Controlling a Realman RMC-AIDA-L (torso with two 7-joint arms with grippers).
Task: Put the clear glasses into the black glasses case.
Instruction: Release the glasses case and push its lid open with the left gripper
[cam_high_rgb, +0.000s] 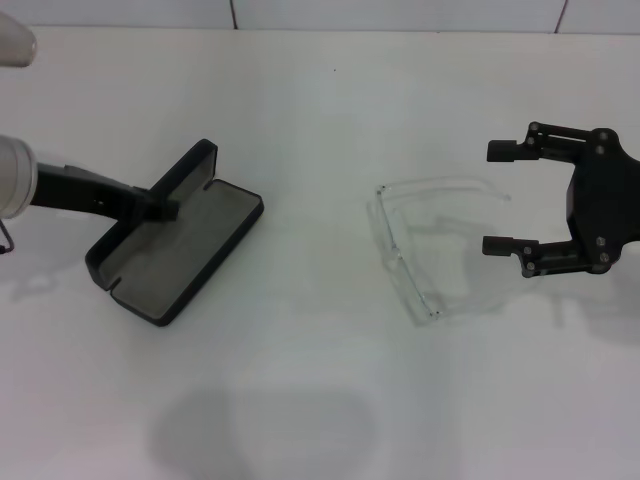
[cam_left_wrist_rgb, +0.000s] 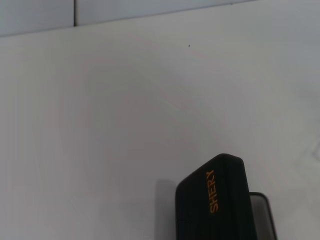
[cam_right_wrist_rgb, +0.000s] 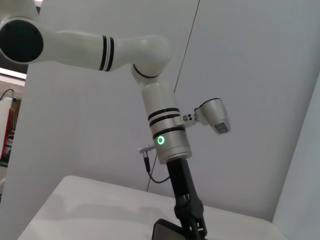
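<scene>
While the black glasses case (cam_high_rgb: 175, 235) lies open on the white bench (cam_high_rgb: 320, 400) at about nine o'clock in the head view, its grey lining faces up and its lid stands raised along the far-left edge. The left tool (cam_high_rgb: 160, 205) reaches in from the left and sits at that lid; I cannot tell how its fingers stand. The clear glasses (cam_high_rgb: 420, 245) lie at three o'clock, well apart from the case: colourless, faint against the bench, arms unfolded toward the right. The right tool (cam_high_rgb: 500, 197) is spread wide just beside those arm ends, holding nothing.

In the left wrist view, the case's black lid (cam_left_wrist_rgb: 215, 200) shows orange lettering reading SHERY.

In the right wrist view, the left arm (cam_right_wrist_rgb: 165, 125) comes down to the case (cam_right_wrist_rgb: 167, 231), a green light on its wrist.
</scene>
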